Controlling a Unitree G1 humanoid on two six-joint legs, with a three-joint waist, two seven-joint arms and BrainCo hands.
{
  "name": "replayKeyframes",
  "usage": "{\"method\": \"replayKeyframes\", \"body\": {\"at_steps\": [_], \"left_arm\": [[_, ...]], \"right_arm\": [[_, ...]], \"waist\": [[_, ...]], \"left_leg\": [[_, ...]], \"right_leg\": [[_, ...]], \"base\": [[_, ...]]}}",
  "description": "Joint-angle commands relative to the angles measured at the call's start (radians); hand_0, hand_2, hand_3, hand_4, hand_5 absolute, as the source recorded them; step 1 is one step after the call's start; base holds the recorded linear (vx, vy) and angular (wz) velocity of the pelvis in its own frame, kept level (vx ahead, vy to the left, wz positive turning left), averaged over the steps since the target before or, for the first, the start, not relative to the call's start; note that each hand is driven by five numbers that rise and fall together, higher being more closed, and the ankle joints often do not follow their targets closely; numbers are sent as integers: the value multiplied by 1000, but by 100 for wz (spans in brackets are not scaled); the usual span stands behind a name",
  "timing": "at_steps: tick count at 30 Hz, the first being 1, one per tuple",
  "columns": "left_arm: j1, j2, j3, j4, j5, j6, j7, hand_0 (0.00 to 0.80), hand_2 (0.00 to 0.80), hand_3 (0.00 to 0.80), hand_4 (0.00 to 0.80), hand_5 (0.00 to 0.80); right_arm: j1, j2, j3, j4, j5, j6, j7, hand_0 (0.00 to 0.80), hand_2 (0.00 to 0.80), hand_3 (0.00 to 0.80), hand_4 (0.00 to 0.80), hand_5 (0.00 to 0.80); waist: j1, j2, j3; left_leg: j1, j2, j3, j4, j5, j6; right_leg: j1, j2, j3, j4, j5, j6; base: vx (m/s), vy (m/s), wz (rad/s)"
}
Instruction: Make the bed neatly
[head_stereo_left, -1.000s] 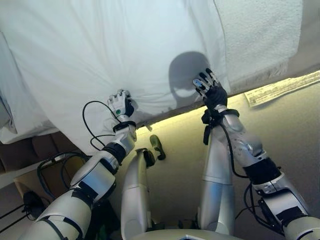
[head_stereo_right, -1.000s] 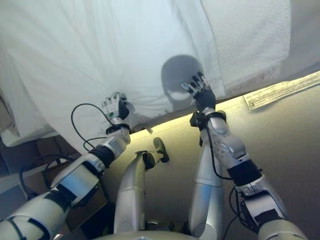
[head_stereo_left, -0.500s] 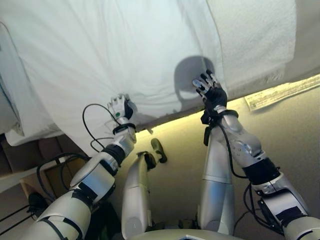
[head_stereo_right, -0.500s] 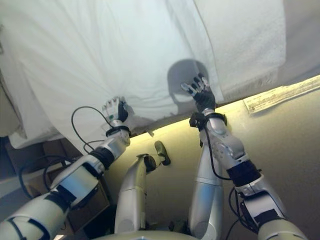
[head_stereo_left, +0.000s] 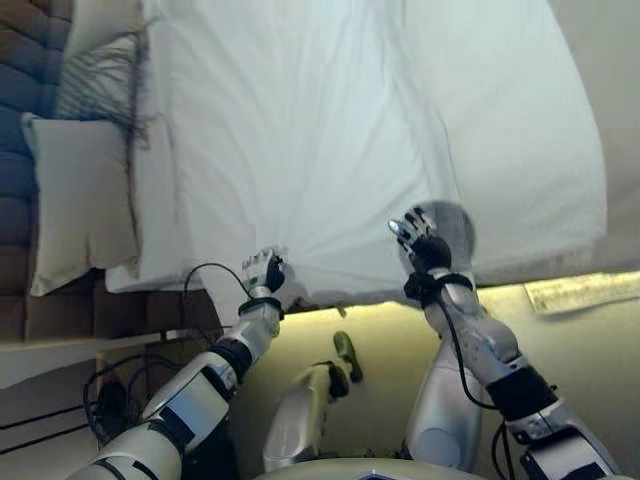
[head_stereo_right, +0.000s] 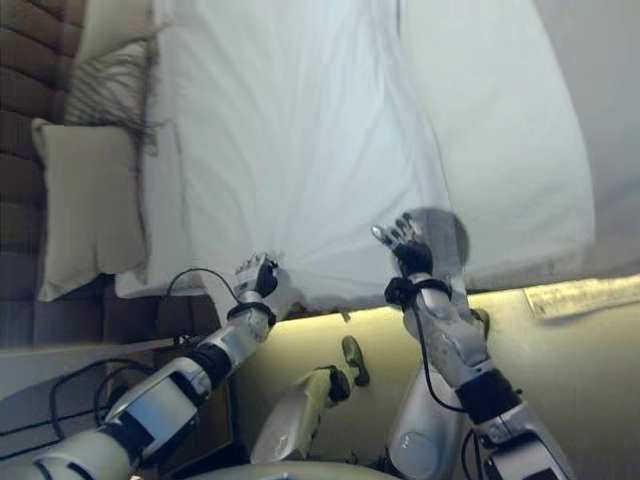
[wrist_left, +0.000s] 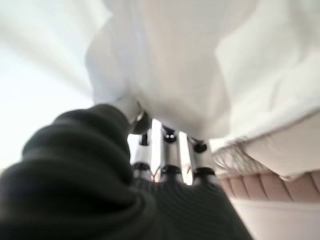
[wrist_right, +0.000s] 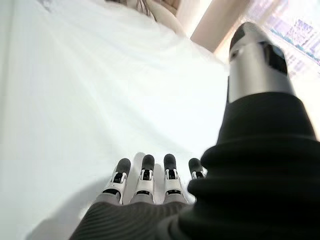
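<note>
Left hand (head_stereo_left: 262, 272) pinches the white cloth sheet (head_stereo_left: 330, 130) at lower centre; right hand (head_stereo_left: 418, 236) hovers, fingers straight.

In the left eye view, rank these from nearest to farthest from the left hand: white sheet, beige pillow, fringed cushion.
1. White sheet: its near edge is gathered in the left hand.
2. Beige pillow: on the view's left, by the headboard.
3. Fringed cushion: beyond the pillow, toward the upper left corner.

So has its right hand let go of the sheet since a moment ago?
No. The right hand was already open over the white sheet; the camera shifted, and it sits similarly near the bed edge.
</note>
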Motion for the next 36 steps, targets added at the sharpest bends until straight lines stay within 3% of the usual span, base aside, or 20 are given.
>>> {"method": "replayKeyframes", "body": {"at_steps": [1,2,3,4,7,8,12,13,15,17,20,24,31,36], "left_arm": [[70,46,73,45,49,25,-16,800,800,800,800,800],[85,48,75,46,66,27,-17,800,800,800,800,800],[110,54,82,45,92,29,-18,800,800,800,800,800],[132,62,90,39,113,31,-14,800,800,800,800,800],[235,126,159,-7,194,70,-10,800,800,800,800,800],[274,169,208,-25,219,92,-22,800,800,800,800,800],[358,272,319,-37,345,93,-75,800,800,800,800,800],[363,277,325,-38,359,92,-77,800,800,800,800,800],[407,330,355,-44,494,86,-116,800,800,800,800,800],[432,372,376,-69,532,111,-133,800,800,800,800,800],[446,427,406,-60,508,127,-142,800,800,800,800,800],[499,467,472,-65,522,130,-184,800,800,800,800,800],[562,390,511,-39,528,96,-159,800,800,800,800,800],[585,341,535,-51,521,58,-147,800,800,800,800,800]], "right_arm": [[17,24,-47,-43,-14,-70,62,0,0,0,0,0],[31,25,-52,-33,19,-78,60,0,0,0,0,0],[71,16,-61,-36,198,-114,68,0,0,0,0,0],[119,6,-78,-47,196,-123,112,0,0,0,0,0],[284,-78,-217,-97,261,-76,322,0,0,0,0,0],[333,-118,-300,-80,314,-29,435,0,0,0,0,0],[392,-145,-503,170,301,50,820,0,0,0,0,0],[394,-147,-513,184,284,41,841,0,0,0,0,0],[391,-178,-612,349,247,79,1004,0,0,0,0,0],[381,-202,-654,451,222,50,1100,0,0,0,0,0],[372,-191,-662,465,197,33,1111,0,0,0,0,0],[398,-93,-605,300,158,21,1000,0,0,0,0,0],[461,11,-525,47,137,67,767,0,0,0,0,0],[497,53,-513,-32,138,81,711,0,0,0,0,0]], "waist": [[4,-44,-45],[9,-44,-54],[12,-44,-65],[12,-45,-70],[-4,-65,-82],[-14,-85,-91],[-14,-124,-120],[-14,-126,-121],[4,-137,-150],[20,-146,-169],[31,-149,-189],[39,-146,-226],[47,-152,-267],[55,-164,-282]], "left_leg": [[-65,0,-20,105,12,58],[-48,-4,-19,94,11,60],[-27,-6,-18,79,9,60],[-12,-7,-17,66,8,60],[31,-2,-8,31,8,58],[44,4,-4,25,8,58],[105,12,-8,5,0,56],[110,13,-9,2,0,56],[164,14,-16,-40,5,58],[205,14,-22,-84,8,57],[251,11,-26,-137,16,51],[292,-2,-40,-187,29,53],[325,-10,-63,-196,20,63],[333,-8,-64,-197,11,66]], "right_leg": [[204,-86,-72,-549,458,99],[224,-87,-81,-559,456,100],[250,-88,-96,-577,457,103],[265,-85,-104,-588,457,105],[311,-66,-123,-624,459,112],[333,-58,-130,-637,458,119],[421,-47,-170,-668,448,141],[430,-46,-174,-671,448,143],[503,-33,-211,-704,447,154],[571,-17,-246,-748,449,162],[648,5,-281,-805,455,164],[718,28,-295,-846,454,156],[762,39,-295,-846,431,147],[771,44,-299,-856,433,147]], "base": [[53,-10,10],[49,-15,8],[30,-15,7],[9,-33,4],[-12,-100,1],[23,-199,-4],[90,-173,-18],[134,-101,-19],[156,-96,-10],[106,-97,2],[76,-75,11],[70,-25,2],[90,-21,-1],[20,-61,5]]}}
